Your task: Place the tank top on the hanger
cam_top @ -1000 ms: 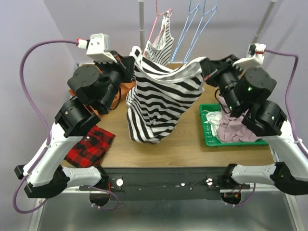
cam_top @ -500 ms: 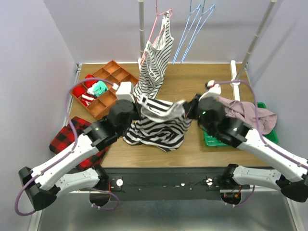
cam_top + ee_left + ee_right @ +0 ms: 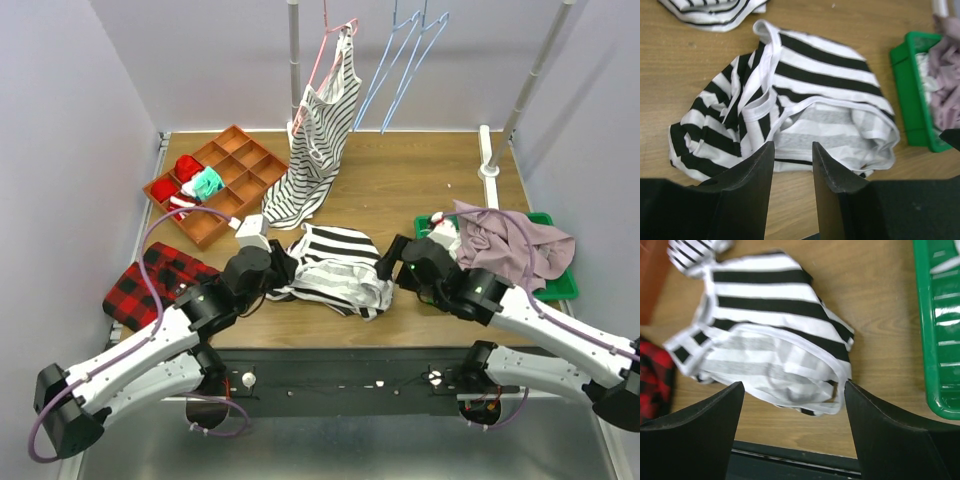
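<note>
The tank top (image 3: 335, 270) lies crumpled in a heap on the tabletop (image 3: 420, 180), in the lower middle of the overhead view, between the two arms. One thin white strap curls loose across its stripes.

The left gripper (image 3: 284, 268) sits low at the heap's left edge. In its wrist view the left gripper (image 3: 792, 147) has its fingers (image 3: 760, 165) parted by a narrow gap. The cloth shows below that gap and nothing is pinched in it. The right gripper (image 3: 386, 268) is at the heap's right edge. In its own view the right gripper (image 3: 792, 387) has its fingers (image 3: 720, 405) spread wide over the tank top (image 3: 770, 325) and holds nothing.

The hanger (image 3: 400, 62) hangs bare from the rail at the top centre of the overhead view, well apart from the tank top. Just left of it a pink hanger (image 3: 325, 50) carries a finer-striped top (image 3: 320, 150), whose hem reaches the tabletop. A green bin (image 3: 555, 290) at the right holds a mauve garment (image 3: 510, 245).
</note>
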Motion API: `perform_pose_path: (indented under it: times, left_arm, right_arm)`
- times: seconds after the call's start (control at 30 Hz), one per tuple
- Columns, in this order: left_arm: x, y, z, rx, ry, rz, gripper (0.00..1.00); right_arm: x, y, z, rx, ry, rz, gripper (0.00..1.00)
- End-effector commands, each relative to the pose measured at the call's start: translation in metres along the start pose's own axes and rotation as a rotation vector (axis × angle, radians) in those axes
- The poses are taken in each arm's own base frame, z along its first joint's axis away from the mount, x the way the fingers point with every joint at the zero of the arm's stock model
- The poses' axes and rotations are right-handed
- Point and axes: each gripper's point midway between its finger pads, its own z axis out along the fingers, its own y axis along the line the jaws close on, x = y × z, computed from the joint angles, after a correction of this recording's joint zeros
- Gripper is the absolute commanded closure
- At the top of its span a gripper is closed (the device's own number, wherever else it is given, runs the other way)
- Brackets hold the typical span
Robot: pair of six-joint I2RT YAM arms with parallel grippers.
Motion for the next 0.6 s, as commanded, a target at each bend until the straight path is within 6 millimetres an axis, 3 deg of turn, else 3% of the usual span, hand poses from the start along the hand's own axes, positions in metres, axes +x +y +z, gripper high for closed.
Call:
perform_pose_path:
  times: [0.0, 0.07, 0.1, 0.27, 0.33, 0.37, 0.4, 0.43, 0.5, 0.53, 0.57]
  left_arm:
    - [-0.037, -0.017, -0.026, 0.054, -0.079, -0.023, 0.55]
    - [-0.042, -0.02, -0.033, 0.069, -0.076, -0.006, 0.55]
    - [-0.051, -0.029, -0.039, 0.095, -0.084, -0.007, 0.55]
    - [-0.066, -0.046, -0.051, 0.149, -0.076, 0.053, 0.54]
    - [-0.068, -0.051, -0.052, 0.164, -0.067, 0.066, 0.54]
    - [-0.069, -0.052, -0.052, 0.169, -0.065, 0.077, 0.54]
    - [-0.071, -0.056, -0.054, 0.181, -0.067, 0.082, 0.54]
    - [-0.07, -0.057, -0.053, 0.182, -0.059, 0.09, 0.54]
    - [-0.073, -0.062, -0.055, 0.204, -0.058, 0.096, 0.53]
    - [-0.074, -0.065, -0.056, 0.215, -0.057, 0.098, 0.53]
    - [-0.073, -0.068, -0.058, 0.234, -0.048, 0.102, 0.53]
  right_arm:
    - [-0.067, 0.006, -0.045, 0.034, -0.174, 0.025, 0.12]
    - [-0.094, 0.01, -0.058, 0.043, -0.257, 0.015, 0.12]
    - [-0.119, 0.023, -0.073, 0.013, -0.318, 0.008, 0.09]
    - [-0.198, 0.052, -0.095, 0.07, -0.573, -0.076, 0.08]
    - [-0.22, 0.065, -0.08, 0.135, -0.619, -0.179, 0.06]
    - [-0.243, 0.078, -0.089, 0.112, -0.647, -0.155, 0.06]
    - [-0.254, 0.084, -0.084, 0.111, -0.637, -0.16, 0.06]
    - [-0.265, 0.087, -0.061, 0.096, -0.597, -0.175, 0.06]
    - [-0.301, 0.101, -0.061, 0.044, -0.628, -0.157, 0.08]
    - [-0.309, 0.098, -0.036, 0.08, -0.605, -0.167, 0.09]
    - [-0.322, 0.1, -0.035, 0.09, -0.623, -0.16, 0.09]
